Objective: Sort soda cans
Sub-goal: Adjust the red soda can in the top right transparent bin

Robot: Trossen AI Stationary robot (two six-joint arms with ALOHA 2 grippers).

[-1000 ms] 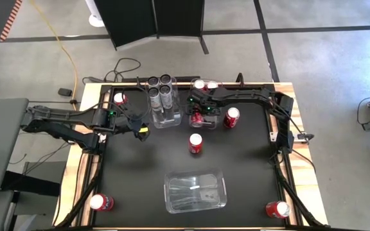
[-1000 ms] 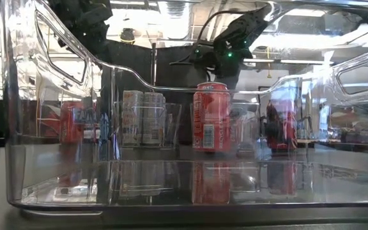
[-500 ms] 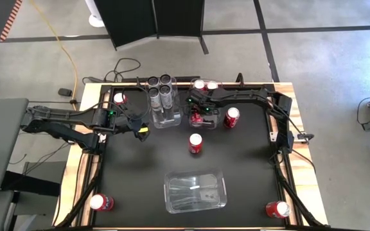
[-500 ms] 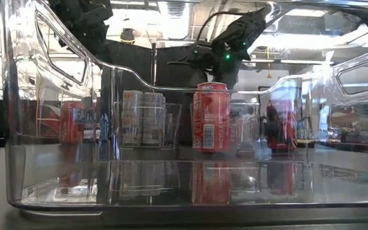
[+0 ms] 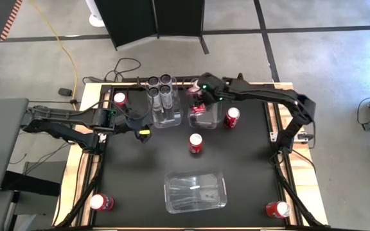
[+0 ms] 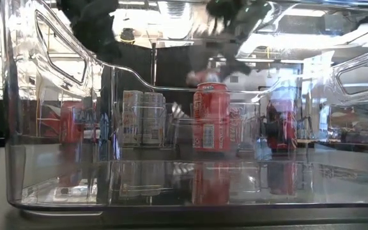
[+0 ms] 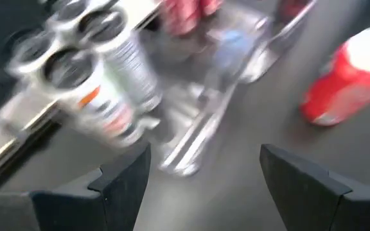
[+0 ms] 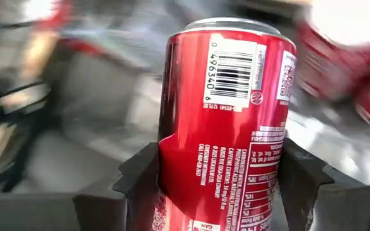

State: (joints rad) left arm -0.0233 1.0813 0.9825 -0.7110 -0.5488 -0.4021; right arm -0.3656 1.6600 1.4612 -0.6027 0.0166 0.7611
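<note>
- Now my right gripper [image 8: 218,186] has its fingers [image 8: 140,176] closed on a red can [image 8: 227,115], one finger on either side of the lower body; the can stands upright between them, barcode facing the wrist camera.
- A second ago that gripper sat lower, down among the cans in the far clear bin [image 5: 209,115]; since then the right arm has swung up and back, and in the high view the gripper [image 5: 204,90] is over the far end of that bin with the held can [image 5: 198,108] just below it.
- Judgement: the pick has succeeded and this is the carry. The can is off the desk [image 5: 140,173], though the low view is too smeared to confirm how high.
- My left gripper [image 7: 201,170] has shifted slightly over the last second and is now moving: fingers apart, holding nothing, near the left side of the bin with the silver-grey cans [image 7: 101,77].
- Those four silver-grey cans [image 5: 161,88] stand upright together in their bin [image 5: 162,119], so that colour looks sorted.
- Red cans not yet gathered: one in the desk's centre [image 5: 195,143], one just right of the far bin [image 5: 231,117], one at the far left [image 5: 119,98], and one at each near corner [image 5: 99,203] [image 5: 277,209].
- The near clear bin [image 5: 195,190] holds no cans.
- What it means: one more red is on its way to the red group; several reds remain spread across the desk, so sorting is perhaps halfway.
</note>
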